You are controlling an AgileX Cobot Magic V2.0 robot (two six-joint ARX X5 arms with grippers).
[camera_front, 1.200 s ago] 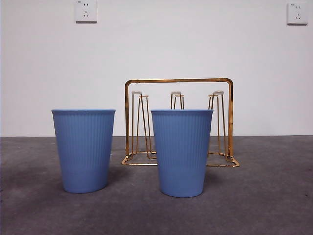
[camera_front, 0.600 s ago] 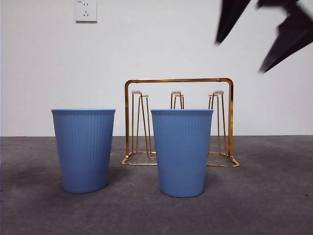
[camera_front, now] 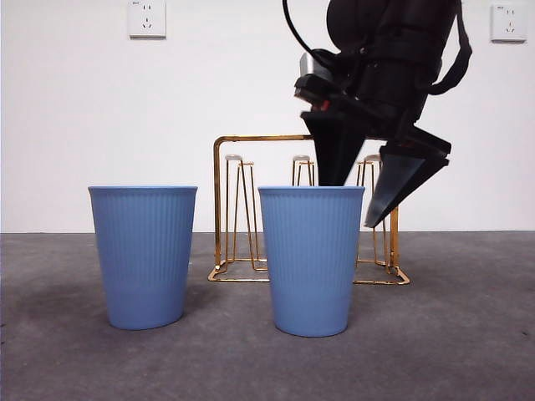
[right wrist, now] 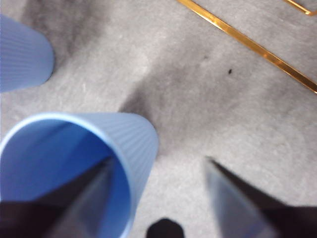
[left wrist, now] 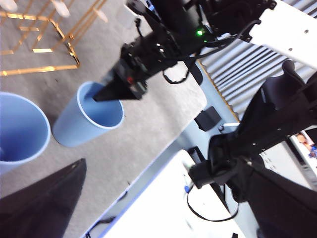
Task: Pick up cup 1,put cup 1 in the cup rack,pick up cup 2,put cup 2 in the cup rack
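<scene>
Half a second ago only two blurred black tips showed at the upper right of the front view; now the right arm has come down over the nearer cup, and the cups and rack have not shifted.

Largest is the grey table (camera_front: 468,351), which carries everything. On it, at the back, stands the cup rack (camera_front: 305,138), gold wire with pale-tipped prongs, and no cup hangs on it. In front of the rack, right of centre in the front view, cup 1 (camera_front: 310,259) stands upright, blue and ribbed; apart from one jaw of the end effector, nothing shows inside it. To its left, well apart, cup 2 (camera_front: 143,255) stands upright as well; what shows of its inside in the left wrist view is bare.

The right end effector (camera_front: 361,205) hangs at cup 1's rim with its jaws spread wide: one jaw dips inside the cup, the other stands outside the wall, so the rim lies between them, and the outer jaw is clear of it.

The left end effector (left wrist: 42,208) waits off to the side; its two dark jaws stand wide open.
</scene>
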